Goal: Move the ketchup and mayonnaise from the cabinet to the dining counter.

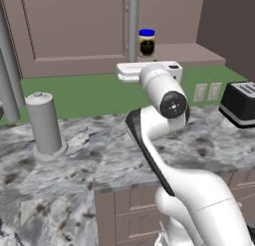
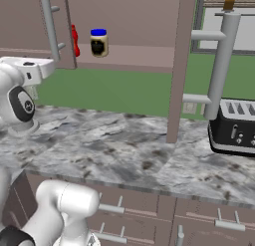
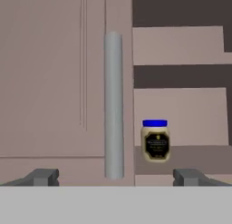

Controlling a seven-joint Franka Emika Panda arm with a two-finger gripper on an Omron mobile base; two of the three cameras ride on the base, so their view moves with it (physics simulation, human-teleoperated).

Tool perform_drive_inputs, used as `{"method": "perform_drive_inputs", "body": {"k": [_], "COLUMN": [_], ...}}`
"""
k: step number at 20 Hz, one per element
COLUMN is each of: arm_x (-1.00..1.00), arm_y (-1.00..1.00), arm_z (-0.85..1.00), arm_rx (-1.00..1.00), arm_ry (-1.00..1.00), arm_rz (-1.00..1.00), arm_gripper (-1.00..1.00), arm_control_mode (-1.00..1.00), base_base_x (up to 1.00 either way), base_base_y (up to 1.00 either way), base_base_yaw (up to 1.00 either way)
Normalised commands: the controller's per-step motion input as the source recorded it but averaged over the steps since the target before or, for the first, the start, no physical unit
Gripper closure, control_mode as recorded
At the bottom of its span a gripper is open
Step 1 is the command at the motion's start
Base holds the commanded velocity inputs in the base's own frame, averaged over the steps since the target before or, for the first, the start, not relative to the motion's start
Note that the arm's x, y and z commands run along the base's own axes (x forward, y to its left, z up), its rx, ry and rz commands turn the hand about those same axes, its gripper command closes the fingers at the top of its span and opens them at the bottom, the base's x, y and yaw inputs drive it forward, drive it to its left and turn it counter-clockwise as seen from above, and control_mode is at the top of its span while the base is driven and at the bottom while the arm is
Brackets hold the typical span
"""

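The gripper [image 3: 115, 177] was seen spread wide and empty; the mayonnaise [image 3: 156, 140] was found upright on the cabinet [image 3: 54, 82] shelf ahead, slightly right of centre; the ketchup [image 2: 74, 41] was glimpsed just beside it.

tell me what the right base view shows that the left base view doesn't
Right base view alone: the ketchup, half hidden behind the left door's edge beside the mayonnaise, plus the open right cabinet door seen edge-on with its grey bar handle.

Left base view alone: a grey paper towel holder standing on the worktop.

Both: the mayonnaise on the cabinet shelf, the toaster, the marbled worktop, the green wall, and the arm reaching toward the shelf.
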Motion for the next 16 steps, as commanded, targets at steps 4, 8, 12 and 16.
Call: {"method": "perform_drive_inputs", "body": {"k": [4, 8, 12, 16], "arm_x": [0.75, 0.74, 0.65, 0.49], "arm_y": [0.00, 0.07, 0.10, 0.11], "arm_z": [0.00, 0.00, 0.00, -0.03], "arm_rx": [0.00, 0.00, 0.00, 0.00], "arm_ry": [0.04, 0.02, 0.00, 0.01], "arm_rz": [0.00, 0.00, 0.00, 0.00], "arm_gripper": [-1.00, -1.00, -1.00, -1.00], "arm_control_mode": [-1.00, -1.00, -1.00, -1.00], "base_base_x": [0.00, 0.00, 0.00, 0.00], "base_base_y": [0.00, 0.00, 0.00, 0.00], "base_base_yaw": [0.00, 0.00, 0.00, 0.00]}}
